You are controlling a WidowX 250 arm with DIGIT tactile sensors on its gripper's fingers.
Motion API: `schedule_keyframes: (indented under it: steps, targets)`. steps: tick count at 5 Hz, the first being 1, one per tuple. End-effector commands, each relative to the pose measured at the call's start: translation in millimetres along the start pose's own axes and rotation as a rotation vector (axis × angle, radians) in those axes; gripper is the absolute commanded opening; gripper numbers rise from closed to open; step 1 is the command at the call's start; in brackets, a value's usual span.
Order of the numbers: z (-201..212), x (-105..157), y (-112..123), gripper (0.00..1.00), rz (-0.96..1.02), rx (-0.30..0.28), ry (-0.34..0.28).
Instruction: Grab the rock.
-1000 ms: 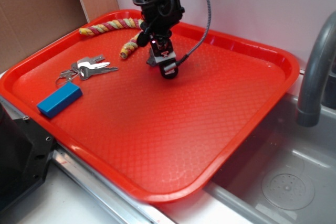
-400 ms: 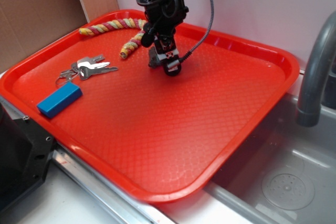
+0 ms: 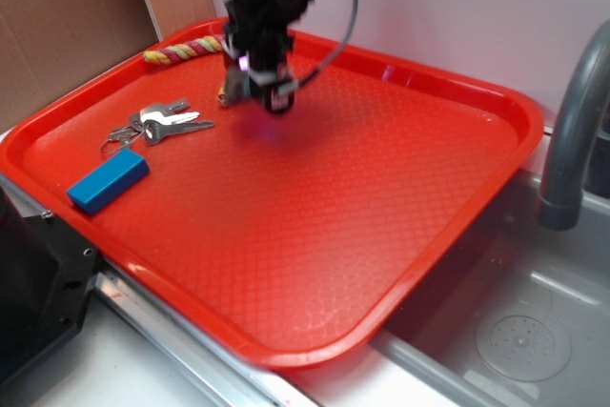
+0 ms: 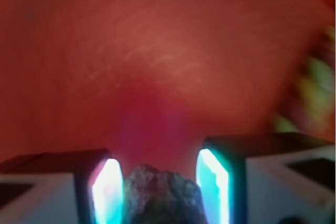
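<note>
Rock sits right between the gripper fingers, pinched there and carried above the red tray (wrist view is blurred), rope just behind it.

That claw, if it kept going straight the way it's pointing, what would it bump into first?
Probably the bare red tray. The gripper points down at it with the rock between its fingers, so the rock might touch first. Depth is unclear in the blurred wrist view.
</note>
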State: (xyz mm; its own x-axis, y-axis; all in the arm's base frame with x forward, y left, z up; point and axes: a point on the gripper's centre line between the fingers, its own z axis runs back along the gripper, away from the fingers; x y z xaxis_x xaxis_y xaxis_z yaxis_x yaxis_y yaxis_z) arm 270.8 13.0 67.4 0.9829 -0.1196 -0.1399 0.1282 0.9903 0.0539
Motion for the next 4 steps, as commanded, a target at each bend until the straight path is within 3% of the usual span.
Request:
schedule_keyframes:
  steps: [1, 2, 3, 4]
  targets:
    - [85.8, -40.5, -3.8, 0.0, 0.138, -0.039, -0.074]
    - [102.3, -69.9, -8.5, 0.0, 0.177, -0.103, -0.087]
    - [106.8, -88.6, -17.8, 0.0, 0.167, -0.13, -0.13]
    - [101.3, -88.9, -19.7, 0.0, 0.114, -0.13, -0.109]
